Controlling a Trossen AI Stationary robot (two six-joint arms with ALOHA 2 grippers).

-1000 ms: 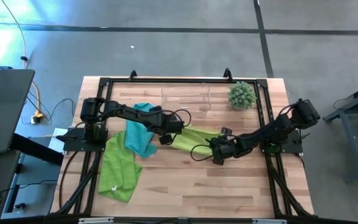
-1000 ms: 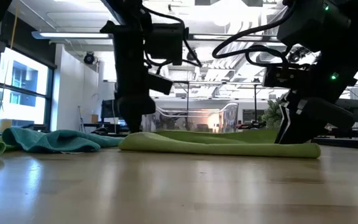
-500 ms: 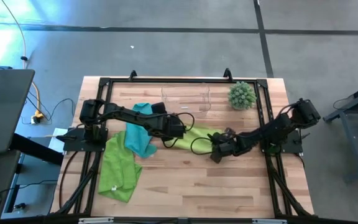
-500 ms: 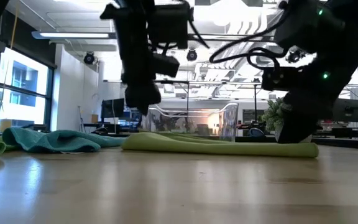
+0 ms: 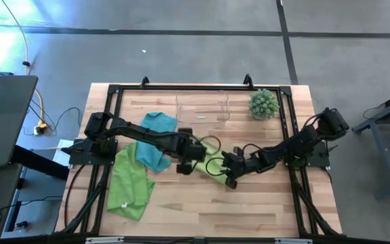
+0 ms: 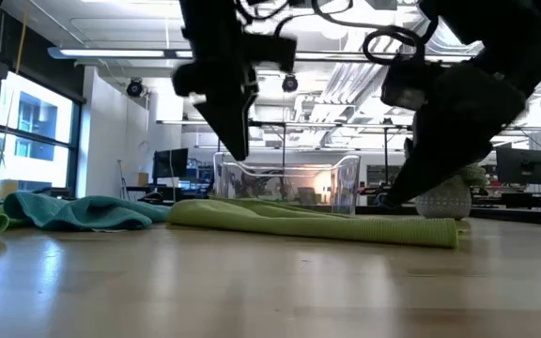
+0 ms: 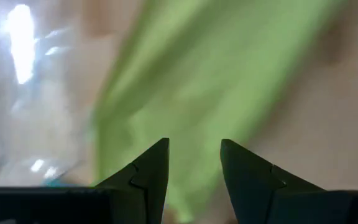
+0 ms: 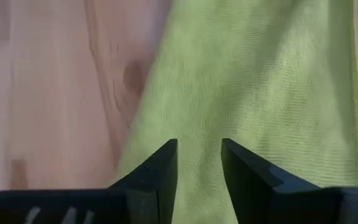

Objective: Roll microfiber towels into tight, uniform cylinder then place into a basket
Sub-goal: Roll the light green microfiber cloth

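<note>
A lime green towel [image 5: 212, 163] lies flat mid-table, in a long low fold in the low view [image 6: 317, 222]. My left gripper [image 5: 193, 157] is open and hangs above the towel's left end [image 6: 240, 141], with the towel beyond its fingers [image 7: 216, 81]. My right gripper [image 5: 226, 169] is open, low over the towel's right part [image 6: 411, 183]; the cloth [image 8: 260, 93] covers the middle and right of its wrist view. A teal towel [image 5: 153, 146] and a second lime towel [image 5: 131, 181] lie crumpled at the left. The clear basket [image 5: 202, 108] stands at the far edge. My right gripper comes down on the lime towel's right part [image 8: 197, 124] slanting from the table's right, fingers apart over the flat cloth. I cannot tell whether the fingertips touch it. My left gripper touches nothing.
A spiky green plant ball [image 5: 263, 104] stands at the far right, beside the basket. The black frame rails [image 5: 290, 122] run along the table's sides. Bare wood [image 5: 208, 203] lies toward the near edge.
My left gripper has risen off the lime towel and gone toward the table's right and near edge. My right gripper has gone toward the table's left and near edge. The lime towel has slid a little toward the left.
</note>
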